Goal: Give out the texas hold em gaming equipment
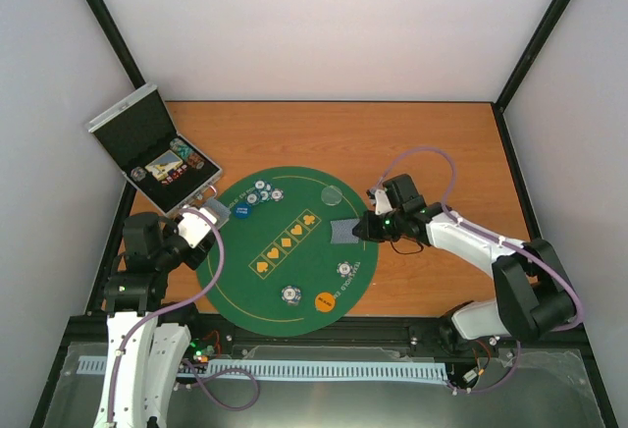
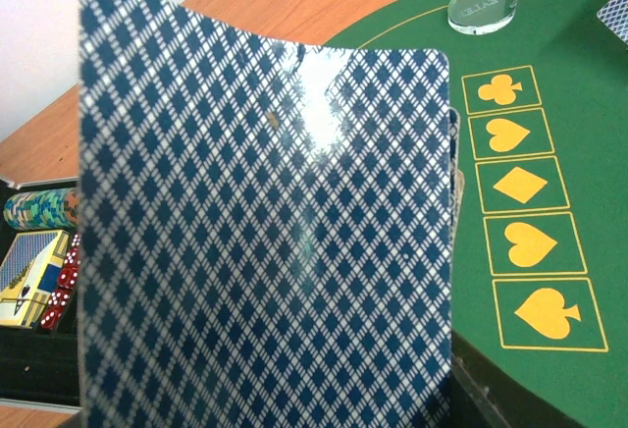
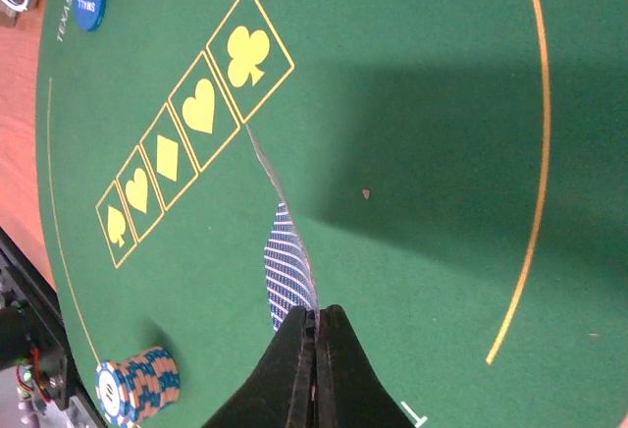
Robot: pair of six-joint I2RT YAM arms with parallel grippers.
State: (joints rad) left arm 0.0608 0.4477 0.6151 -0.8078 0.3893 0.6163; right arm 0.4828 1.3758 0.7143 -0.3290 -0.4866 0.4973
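My right gripper point(image 3: 316, 315) is pressed shut on one edge of a card point(image 3: 285, 271), light, slick and bendy, bowing just ahead of the jaws over the mat point(image 3: 442, 104), while my left gripper point(image 1: 201, 220) clasps the stiffer deck point(image 2: 265, 241), best squeezed across its thickness.

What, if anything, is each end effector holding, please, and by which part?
The right end effector pinches a card by its near edge. The left end effector holds a deck; where it grips is hidden.
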